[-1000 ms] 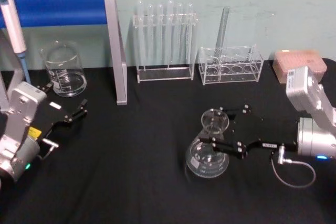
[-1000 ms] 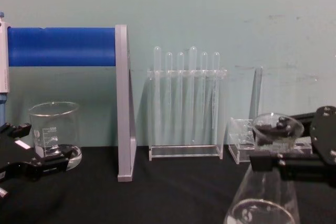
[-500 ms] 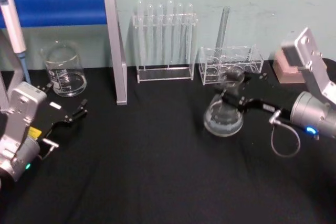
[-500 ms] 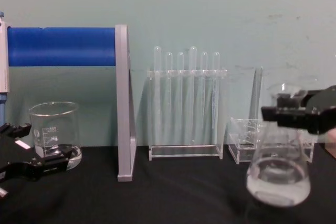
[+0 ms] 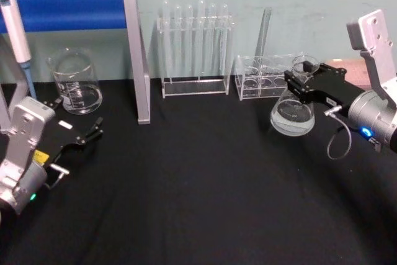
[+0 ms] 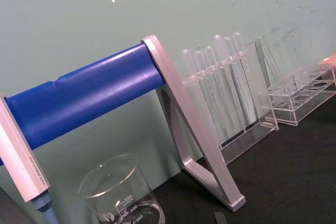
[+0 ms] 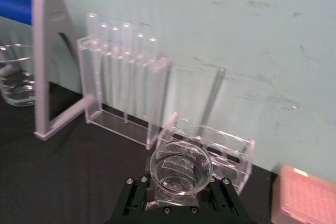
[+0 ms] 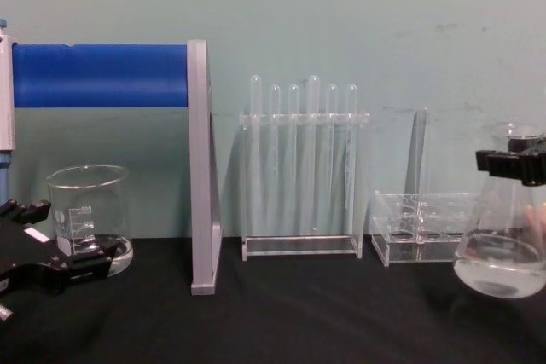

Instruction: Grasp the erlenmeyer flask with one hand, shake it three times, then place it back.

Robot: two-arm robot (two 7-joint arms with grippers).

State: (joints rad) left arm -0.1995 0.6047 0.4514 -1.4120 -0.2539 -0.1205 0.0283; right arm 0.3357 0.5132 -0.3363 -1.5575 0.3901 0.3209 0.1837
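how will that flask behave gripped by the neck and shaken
The erlenmeyer flask is clear glass, so probably rigid, smooth and breakable. The right gripper clamps only its narrow neck, so it might slip or swing, though the flared rim above should catch. Its wide base looks stable once set down. The left gripper sits parked, open.

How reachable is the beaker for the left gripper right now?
Probably yes: the left gripper sits open just in front of the beaker, with bare tablecloth between. The right gripper holds the erlenmeyer flask far off.

Silver right arm bears black fingers, looping cable.
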